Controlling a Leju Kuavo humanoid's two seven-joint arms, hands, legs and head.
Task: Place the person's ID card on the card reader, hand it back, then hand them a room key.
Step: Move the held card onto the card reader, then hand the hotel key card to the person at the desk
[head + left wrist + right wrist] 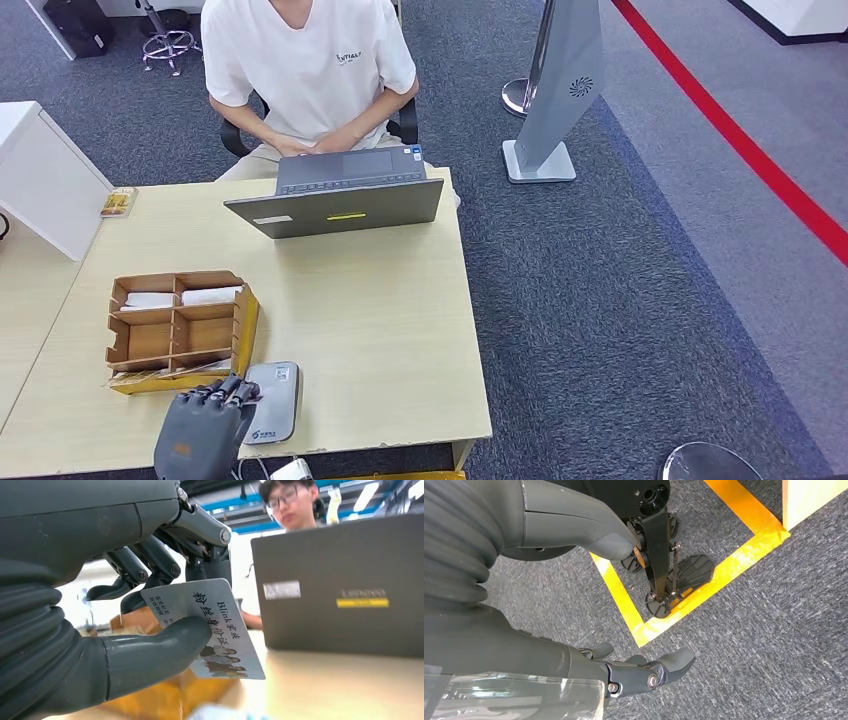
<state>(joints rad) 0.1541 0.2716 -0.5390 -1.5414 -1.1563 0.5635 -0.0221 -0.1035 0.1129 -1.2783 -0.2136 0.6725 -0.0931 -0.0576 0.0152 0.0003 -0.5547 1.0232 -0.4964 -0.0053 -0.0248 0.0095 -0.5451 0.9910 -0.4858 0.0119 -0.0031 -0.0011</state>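
Over the wooden desk, the left hand pinches a glossy printed ID card.

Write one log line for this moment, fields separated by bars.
left hand: holds ID card | card reader: on desk, beside left hand | right hand: empty, hangs over floor | person: at laptop

Bright even light, blurred wrist background
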